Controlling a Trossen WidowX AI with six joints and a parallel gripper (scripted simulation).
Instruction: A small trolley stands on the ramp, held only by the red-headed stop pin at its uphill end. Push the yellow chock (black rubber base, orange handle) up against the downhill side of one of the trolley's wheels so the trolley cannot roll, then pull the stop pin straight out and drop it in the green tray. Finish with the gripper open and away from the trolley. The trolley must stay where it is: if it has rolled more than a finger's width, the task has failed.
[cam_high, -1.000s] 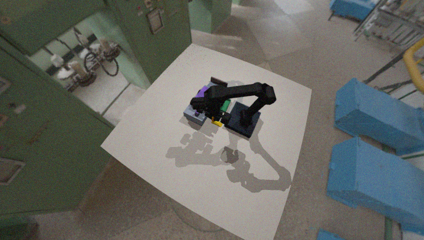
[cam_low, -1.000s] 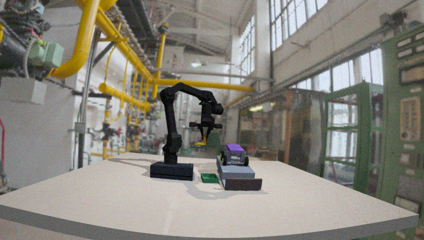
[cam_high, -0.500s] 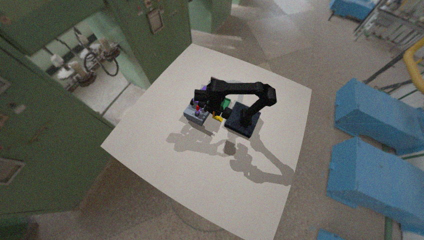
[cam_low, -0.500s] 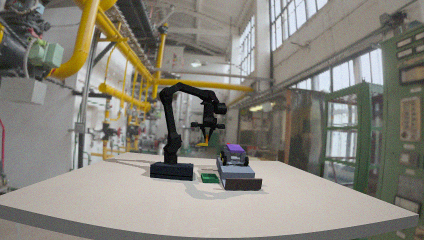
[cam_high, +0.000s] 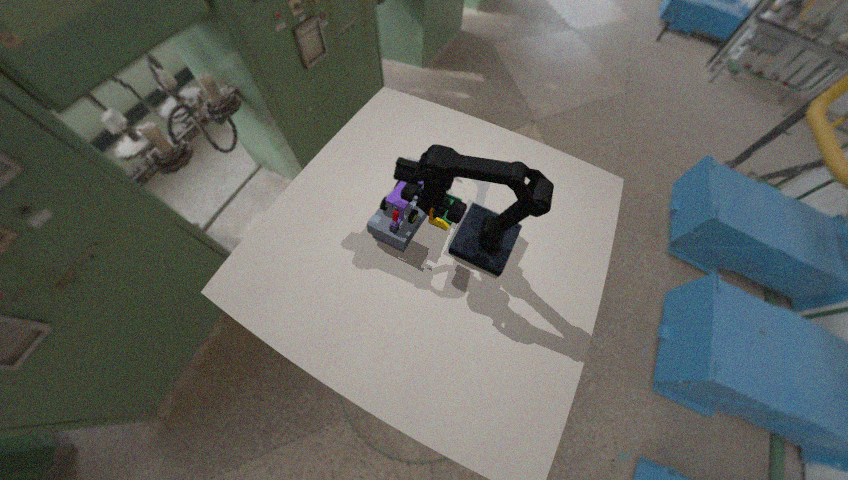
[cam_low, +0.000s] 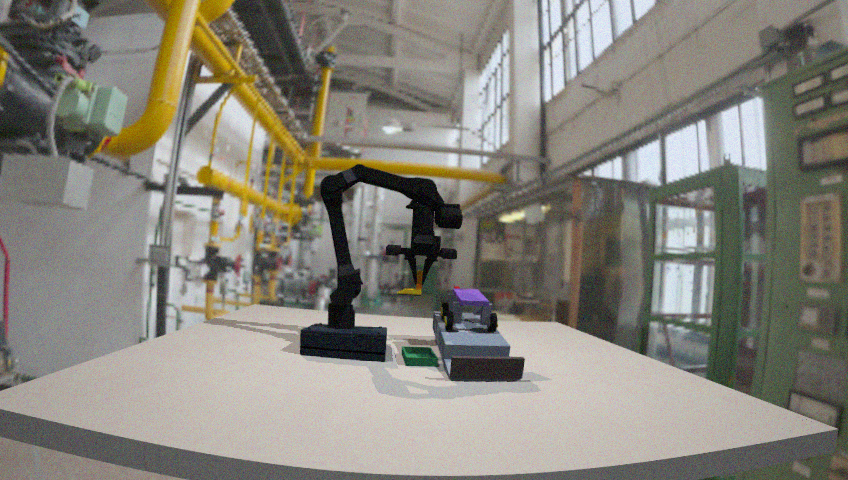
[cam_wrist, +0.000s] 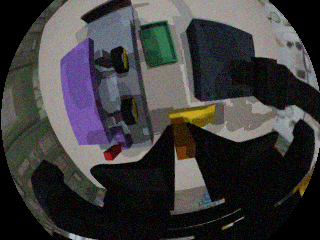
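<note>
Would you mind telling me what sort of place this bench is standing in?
Most likely an industrial plant hall: yellow pipes run overhead, green electrical cabinets line one side, and tall factory windows light it. The gripper holds the chock aloft.

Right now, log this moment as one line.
gripper: shut on yellow chock with orange handle, airborne | purple-topped trolley: unchocked | red-headed stop pin: in

The arm is finished entirely in matte black, with no markings, labels or loose cables discernible. Its links are seen as slim, boxy segments joined by rounded, cylindrical joint housings. It is mounted on a flat, square, dark navy base block. The gripper is formed of a short black crossbar and two tapered black fingers. Screws are too small to be resolved.
</note>
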